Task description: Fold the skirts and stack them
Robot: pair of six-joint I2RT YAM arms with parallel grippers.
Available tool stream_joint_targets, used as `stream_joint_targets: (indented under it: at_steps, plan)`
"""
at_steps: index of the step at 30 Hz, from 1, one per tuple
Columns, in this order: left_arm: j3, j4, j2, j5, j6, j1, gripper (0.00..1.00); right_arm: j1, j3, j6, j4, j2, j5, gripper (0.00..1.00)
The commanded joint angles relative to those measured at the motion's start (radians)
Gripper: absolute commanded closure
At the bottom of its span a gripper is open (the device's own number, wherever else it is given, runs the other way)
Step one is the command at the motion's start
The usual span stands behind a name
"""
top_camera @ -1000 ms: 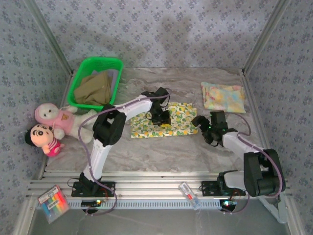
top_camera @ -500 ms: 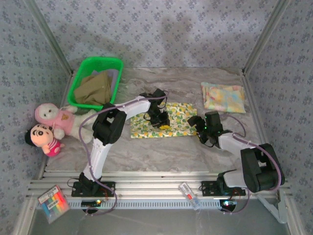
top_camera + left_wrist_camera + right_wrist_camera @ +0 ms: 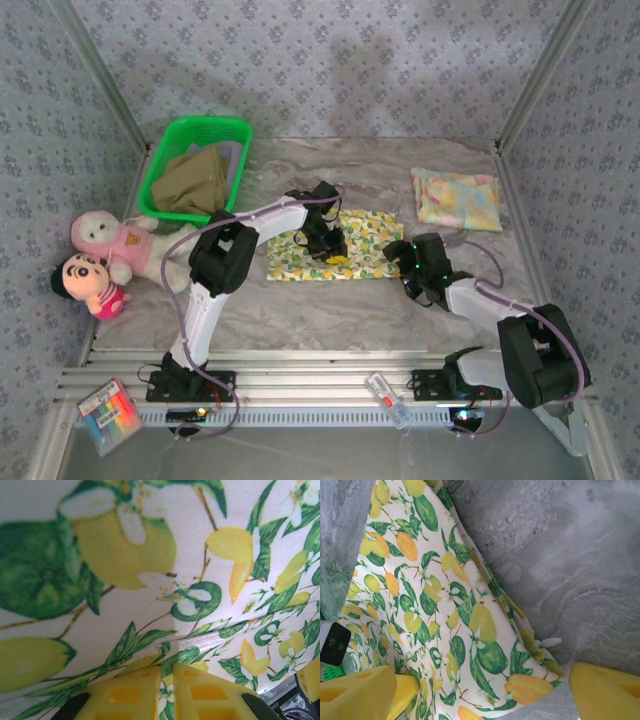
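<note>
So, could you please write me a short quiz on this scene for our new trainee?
1. True or false: the left end effector is shut on the lemon-print skirt.
2. Where does the pastel skirt lie? A, in the green basket; B, at the far right of the table; C, beside the dolls.
3. Fill in: the right end effector, at the lemon-print skirt's corner, has its jaws ____.
Key: 1 true; 2 B; 3 open.
</note>
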Motion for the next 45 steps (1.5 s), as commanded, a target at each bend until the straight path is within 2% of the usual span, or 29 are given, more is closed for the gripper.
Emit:
stream_joint_targets:
  at_steps: [1,5,12,21,24,30,34,35,39,42,45]
  plan:
    - [-0.031,-0.024,-0.001,-0.019,-0.011,0.005,0.83,0.018,0.004,0.035,-0.035,0.001,0.059,0.08]
    - [-0.036,-0.021,-0.003,-0.019,-0.013,0.007,0.83,0.029,-0.002,0.034,-0.014,0.007,0.061,0.07]
    - [-0.041,-0.015,-0.003,-0.015,-0.015,0.008,0.82,0.035,-0.029,0.034,0.176,0.035,0.047,0.2]
    - [-0.058,0.0,-0.013,-0.013,-0.018,0.012,0.82,0.043,-0.043,0.048,0.191,0.049,0.082,0.22]
    - [-0.06,0.001,-0.017,-0.013,-0.017,0.014,0.82,0.048,-0.056,0.051,0.21,0.059,0.111,0.33]
    - [-0.064,0.005,-0.017,-0.015,-0.015,0.016,0.81,0.052,-0.132,0.096,0.324,0.058,0.184,0.75]
    - [-0.057,0.006,-0.022,-0.01,-0.013,0.021,0.81,0.065,-0.112,-0.01,0.327,0.03,0.205,0.97]
    - [-0.045,-0.002,-0.03,-0.014,-0.007,0.023,0.79,0.073,-0.098,-0.066,0.321,0.022,0.216,1.0]
    - [-0.051,0.003,-0.115,-0.055,-0.006,0.057,0.7,0.103,-0.049,-0.257,0.271,-0.001,0.256,1.0]
    - [-0.143,0.021,-0.232,-0.142,-0.005,0.118,0.63,0.106,-0.04,-0.358,0.267,-0.01,0.266,1.0]
    - [-0.282,0.053,-0.336,-0.211,-0.011,0.214,0.62,0.108,-0.006,-0.456,0.24,-0.013,0.265,1.0]
